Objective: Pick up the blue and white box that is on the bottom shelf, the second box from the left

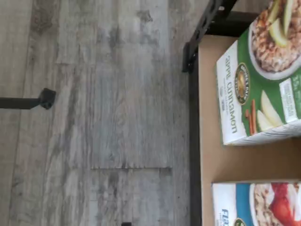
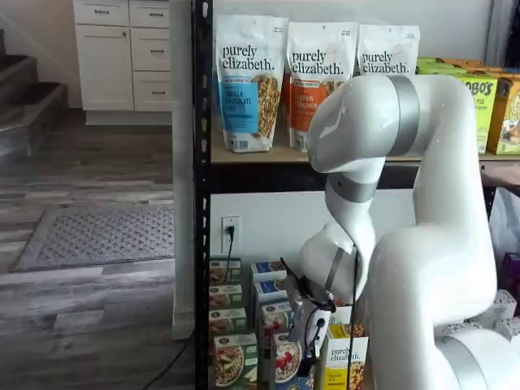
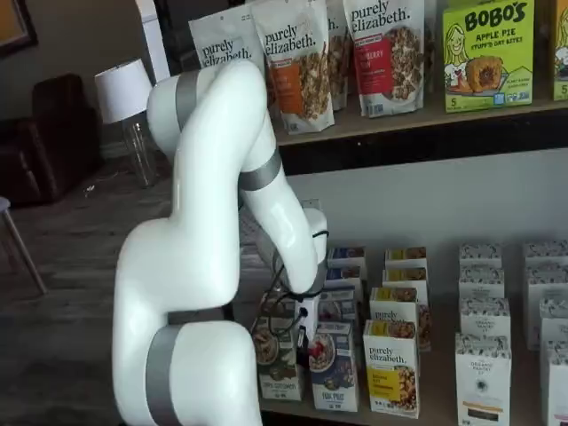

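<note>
The gripper is hanging down beside the front boxes on the bottom shelf, its black fingers standing wide apart and holding nothing. The blue and white box is standing upright at the shelf's front, between the green-and-white carton and the yellow carton.

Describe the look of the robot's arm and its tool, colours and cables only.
The arm is glossy white with rounded segments and grey bands at the joints in both shelf views. A black cable runs down beside its wrist. The tool has a white body with black parts.
</note>
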You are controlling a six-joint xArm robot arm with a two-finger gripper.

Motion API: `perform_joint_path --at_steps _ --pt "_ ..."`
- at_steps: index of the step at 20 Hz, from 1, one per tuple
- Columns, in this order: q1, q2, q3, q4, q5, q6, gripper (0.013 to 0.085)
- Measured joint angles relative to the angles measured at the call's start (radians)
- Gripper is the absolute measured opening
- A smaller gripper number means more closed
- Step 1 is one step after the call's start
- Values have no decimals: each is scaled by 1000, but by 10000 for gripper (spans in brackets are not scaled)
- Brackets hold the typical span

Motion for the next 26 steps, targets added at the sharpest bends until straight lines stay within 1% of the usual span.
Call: perform_joint_path --at_steps 3,7,12,18,21,26 --pt "-9 12 -23 30 11 -33 850" --pt "-20 34 -62 49 21 -57 850" --pt "-36 79 -130 45 35 -61 850" --pt "-56 150 -229 -2 54 -30 850" --pt "-64 188 -281 -18 63 -18 850" --pt "-76 246 -361 -79 82 32 850"
